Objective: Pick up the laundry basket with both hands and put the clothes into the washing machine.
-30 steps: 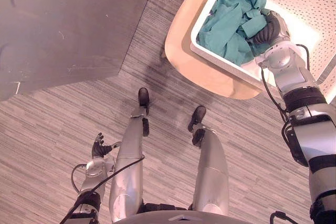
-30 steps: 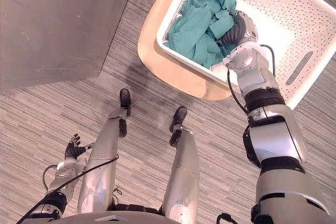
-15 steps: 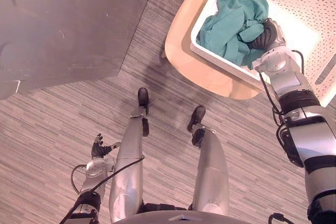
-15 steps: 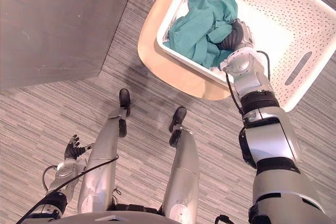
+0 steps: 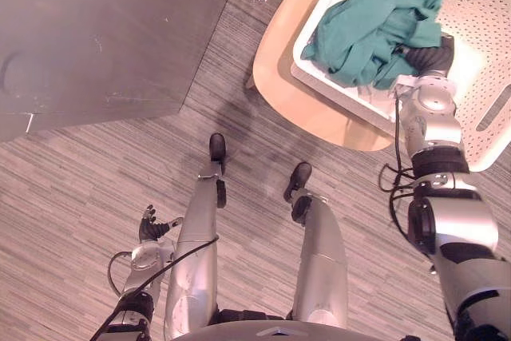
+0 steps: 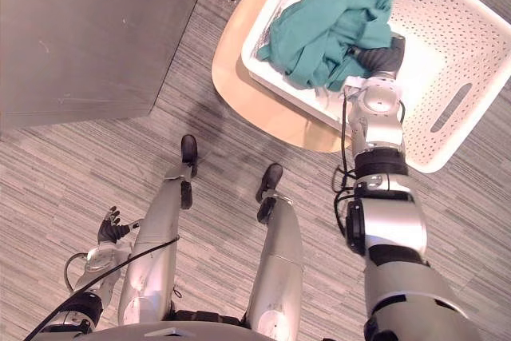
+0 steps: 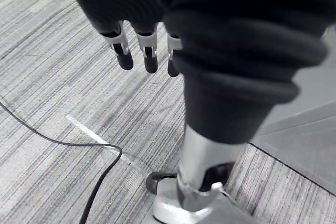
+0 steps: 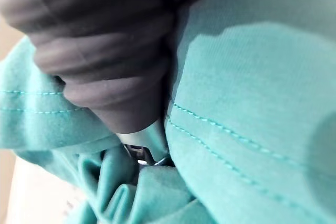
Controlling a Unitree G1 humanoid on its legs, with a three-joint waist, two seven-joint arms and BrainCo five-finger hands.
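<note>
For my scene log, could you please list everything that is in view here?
Laundry basket: one, white and perforated, on the chair.
Clothes: one bundle, teal, inside the laundry basket, at the end nearer the grey unit.
Chair: one, light wood, under the laundry basket.
Grey unit: one, large and box-shaped, on the floor ahead to the robot's left.
Floor: grey, striped.
Left robot hand: one, dark-tipped, open, low at the robot's left side, holding nothing.
Right robot hand: one, dark-covered, pushed into the clothes.

Wooden chair on striped grey floor (image 5: 80, 193).
</note>
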